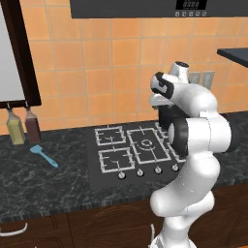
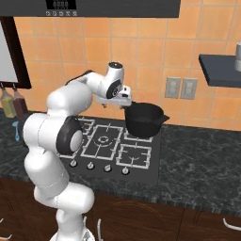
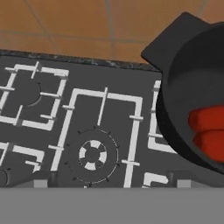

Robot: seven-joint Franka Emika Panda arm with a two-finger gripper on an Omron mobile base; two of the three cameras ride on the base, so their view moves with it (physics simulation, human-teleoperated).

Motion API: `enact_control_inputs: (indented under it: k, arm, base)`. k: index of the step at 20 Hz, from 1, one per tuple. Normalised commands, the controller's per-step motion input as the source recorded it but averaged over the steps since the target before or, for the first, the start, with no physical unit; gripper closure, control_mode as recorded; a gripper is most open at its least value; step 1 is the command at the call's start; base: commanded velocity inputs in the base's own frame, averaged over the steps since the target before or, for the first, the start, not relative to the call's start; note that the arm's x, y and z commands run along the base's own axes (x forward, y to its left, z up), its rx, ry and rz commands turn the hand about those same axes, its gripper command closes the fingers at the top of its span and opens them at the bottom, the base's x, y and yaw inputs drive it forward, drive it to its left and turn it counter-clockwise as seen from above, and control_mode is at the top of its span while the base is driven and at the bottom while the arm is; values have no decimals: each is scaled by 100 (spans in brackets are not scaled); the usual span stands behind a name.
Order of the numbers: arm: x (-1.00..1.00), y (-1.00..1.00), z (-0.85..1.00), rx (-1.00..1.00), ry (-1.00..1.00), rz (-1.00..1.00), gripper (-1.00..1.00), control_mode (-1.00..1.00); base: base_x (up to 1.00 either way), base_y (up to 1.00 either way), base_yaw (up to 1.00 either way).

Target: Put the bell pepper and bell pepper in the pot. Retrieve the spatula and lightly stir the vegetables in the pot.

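Observation:
The black pot (image 2: 143,120) stands on the stove's back right burner. In the hand view the pot (image 3: 175,109) fills the right side, and two red bell peppers (image 3: 212,118) (image 3: 214,144) lie side by side in it. My gripper (image 2: 116,104) hangs above the stove just left of the pot. Its fingertips (image 3: 40,183) stand wide apart over the middle burner, open, with nothing between them. The light-blue spatula (image 1: 43,155) lies flat on the dark counter left of the stove, far from the gripper.
The stove (image 1: 133,150) has several burners and a row of knobs (image 1: 147,172) along its front. Two bottles (image 1: 15,127) (image 1: 32,125) stand at the back left by a dark-framed panel. A dark shelf (image 2: 219,70) juts out at the right.

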Motion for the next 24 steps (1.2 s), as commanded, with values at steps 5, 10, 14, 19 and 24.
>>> enact_control_inputs:
  k: [5,10,14,19,24]
  arm:
    - [-5,2,0,0,0,1,-100,-100]
    - [-33,94,-17,0,7,22,-100,-100]
    - [-69,100,-37,-10,2,31,-100,-100]
    - [-60,100,-42,-15,3,26,-100,-100]
    - [-21,100,-20,-12,14,26,-100,-100]
  base:
    - [0,0,0]
    - [0,0,0]
    - [0,0,0]
    - [0,0,0]
    - [0,0,0]
